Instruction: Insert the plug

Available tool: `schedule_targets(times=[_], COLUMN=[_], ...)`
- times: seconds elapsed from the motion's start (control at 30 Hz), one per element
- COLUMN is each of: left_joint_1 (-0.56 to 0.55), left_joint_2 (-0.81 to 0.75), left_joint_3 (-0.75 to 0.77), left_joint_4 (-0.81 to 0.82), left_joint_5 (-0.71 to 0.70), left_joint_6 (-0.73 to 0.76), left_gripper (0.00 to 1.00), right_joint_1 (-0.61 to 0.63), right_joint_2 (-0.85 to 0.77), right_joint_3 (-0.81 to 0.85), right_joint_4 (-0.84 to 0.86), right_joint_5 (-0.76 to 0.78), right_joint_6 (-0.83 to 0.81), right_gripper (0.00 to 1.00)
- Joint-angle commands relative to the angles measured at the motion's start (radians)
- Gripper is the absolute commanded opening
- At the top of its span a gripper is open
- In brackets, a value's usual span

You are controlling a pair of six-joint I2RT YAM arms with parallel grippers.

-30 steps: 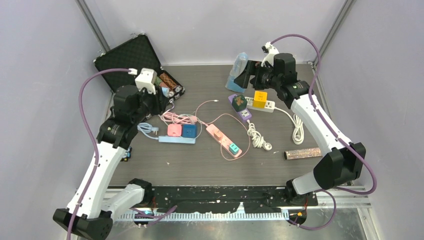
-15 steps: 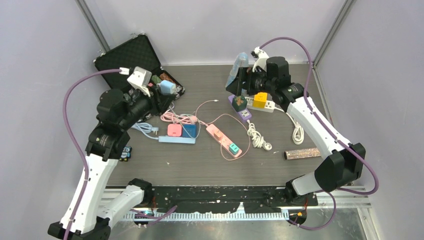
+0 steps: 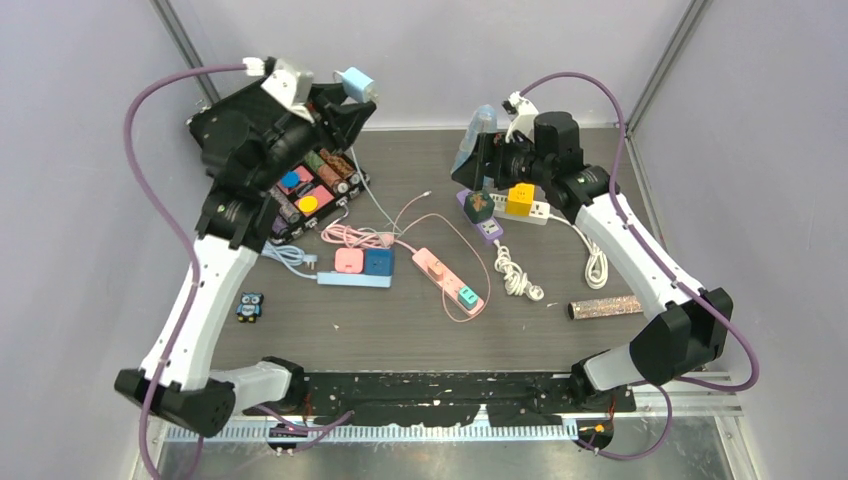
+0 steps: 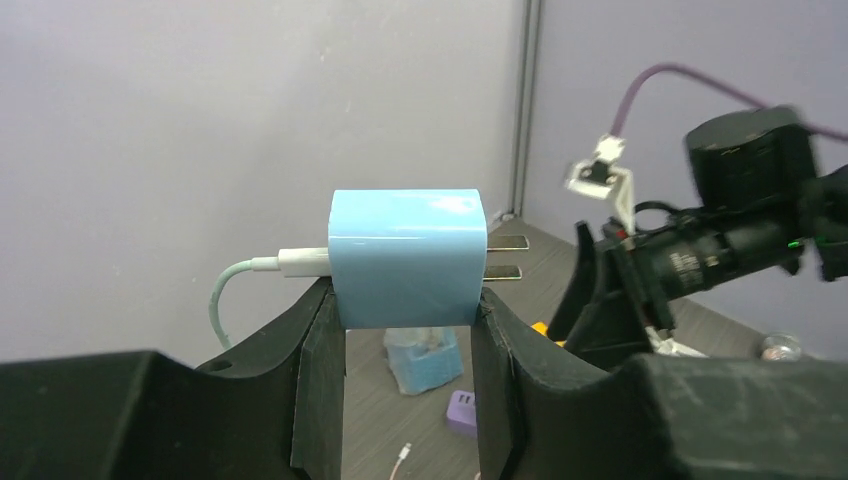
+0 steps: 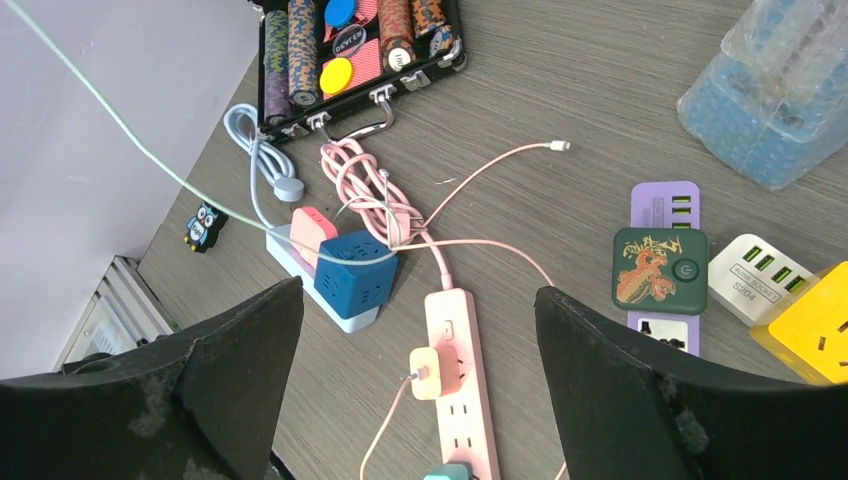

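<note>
My left gripper (image 3: 352, 88) is raised high near the back wall, shut on a light-blue plug (image 4: 407, 256). The plug's two metal prongs (image 4: 505, 258) point right, and its pale green cable (image 5: 150, 152) trails down toward the table. My right gripper (image 5: 418, 290) hovers open and empty above the table, with nothing between its fingers. Below it lies a pink power strip (image 5: 462, 400) carrying a cream adapter and a teal one. A light-blue strip (image 3: 355, 277) holds a pink cube and a blue cube.
An open black case of poker chips (image 3: 305, 185) sits at the back left. A purple strip with a green adapter (image 3: 481, 209), a white strip with a yellow cube (image 3: 521, 201), a blue bottle pack (image 3: 474, 145), a coiled white cable (image 3: 515, 275), a glitter tube (image 3: 605, 307) and an owl toy (image 3: 250, 306) lie around.
My left arm has lifted the blue plug up and back, from low over the case to high near the wall. The right arm shifted slightly left and stays open.
</note>
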Motion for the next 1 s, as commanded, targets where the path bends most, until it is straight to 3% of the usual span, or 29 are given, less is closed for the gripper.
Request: schedule_targets(times=[0.0,0.27,0.53,0.67,0.97], left_joint_1=[-0.003,-0.032,-0.200,-0.250,-0.293], left_joint_2=[0.112,0.184,0.196,0.206,0.211], left_joint_3=[0.015,-0.168,-0.244,-0.255,-0.254], left_joint_4=[0.063,0.136,0.044,0.000,-0.043], left_joint_5=[-0.028,-0.006,-0.079,-0.122,-0.124], left_joint_6=[0.171,0.430,0.740,0.867,0.980], left_gripper=[0.00,0.00,0.00,0.00,0.00], right_joint_1=[0.009,0.012,0.046,0.062,0.069], right_joint_2=[-0.035,-0.021,-0.014,-0.027,-0.025], right_joint_3=[0.076,0.119,0.120,0.099,0.079], right_joint_4=[0.011,0.007,0.000,-0.011,0.018], right_joint_5=[-0.014,-0.105,-0.264,-0.315,-0.321], right_joint_6=[-0.003,0.014,-0.064,-0.120,-0.148], right_gripper=[0.90,0.89,0.83,0.88,0.86])
